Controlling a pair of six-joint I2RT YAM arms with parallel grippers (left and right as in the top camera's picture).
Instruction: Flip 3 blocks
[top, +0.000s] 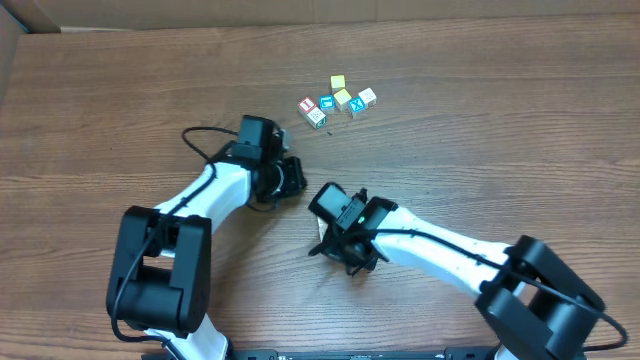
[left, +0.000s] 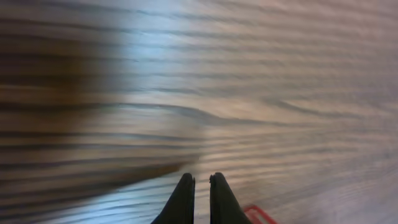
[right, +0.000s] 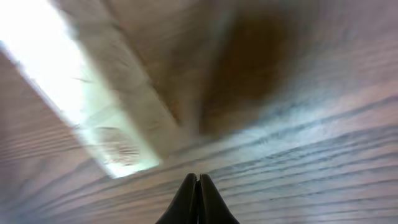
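Some blocks lie in a small cluster at the back of the table in the overhead view. One cream block (top: 307, 105) has a red mark, another (top: 318, 118) sits just in front of it, and a third (top: 367, 96) lies at the cluster's right end. My left gripper (top: 294, 178) rests low over the table, in front and to the left of the cluster, shut and holding nothing (left: 202, 183). My right gripper (top: 320, 248) is further forward near the table's middle, also shut and holding nothing (right: 198, 183). The right wrist view shows a row of white blocks.
Mixed into the cluster are two yellow-topped cubes (top: 338, 83) (top: 343, 97), a blue-faced cube (top: 326, 103) and a blue cube with a white X (top: 356, 107). A small red-edged shape (left: 258, 214) shows at the bottom of the left wrist view. Wooden table (top: 500, 150) all round.
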